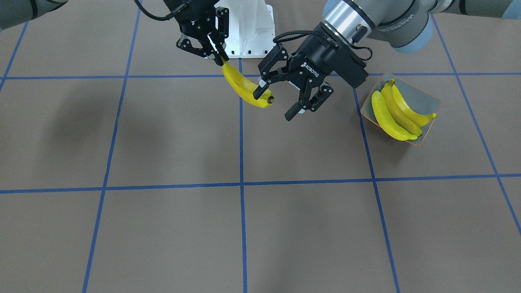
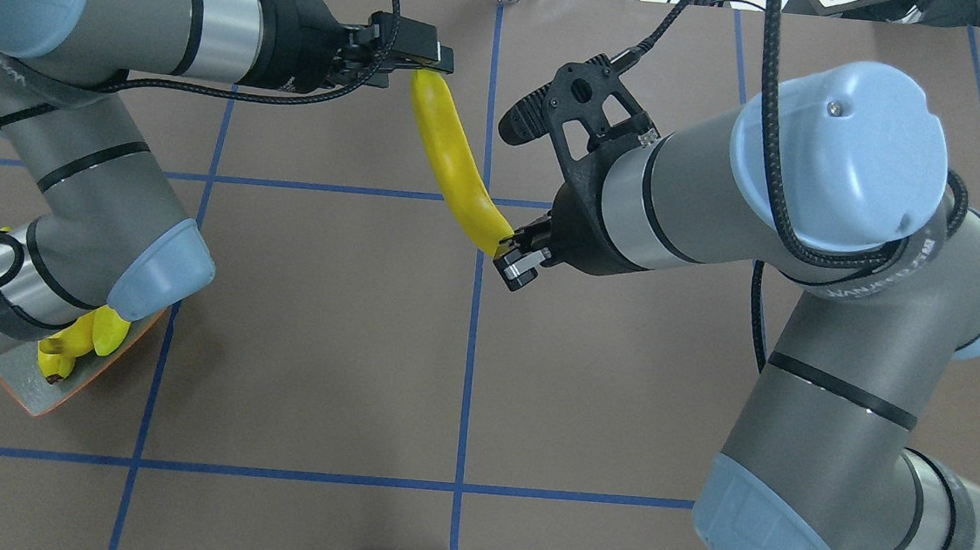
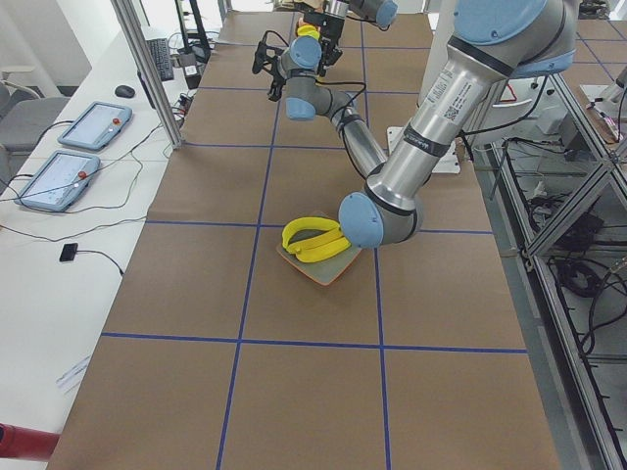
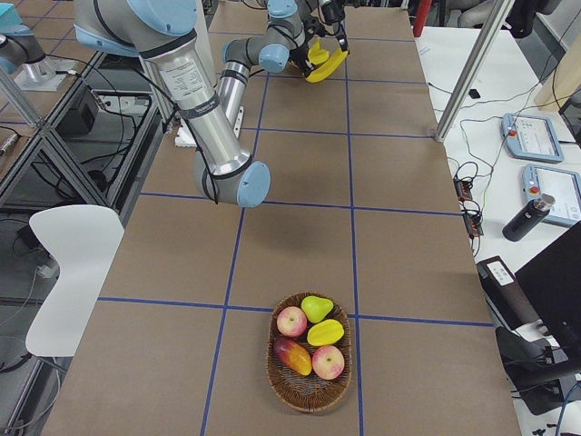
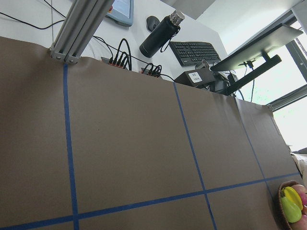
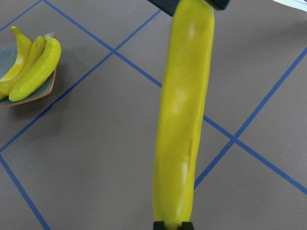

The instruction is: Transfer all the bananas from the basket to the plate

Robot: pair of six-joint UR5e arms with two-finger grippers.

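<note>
One banana (image 1: pixel 242 83) is held above the desk (image 1: pixel 163 134), clamped at its stem end by the right end effector (image 1: pixel 217 57). Its dark-tipped end is straddled by the wide-spread left end effector (image 1: pixel 276 101). Three bananas (image 1: pixel 397 112) are laid on the plate (image 1: pixel 425 97).

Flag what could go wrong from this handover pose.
The right gripper pinches only one end of the held banana; it could pivot or slip.
The left gripper stands open around the far tip; releasing early drops it.
The plate already carries three bananas; a fourth may roll off.
</note>
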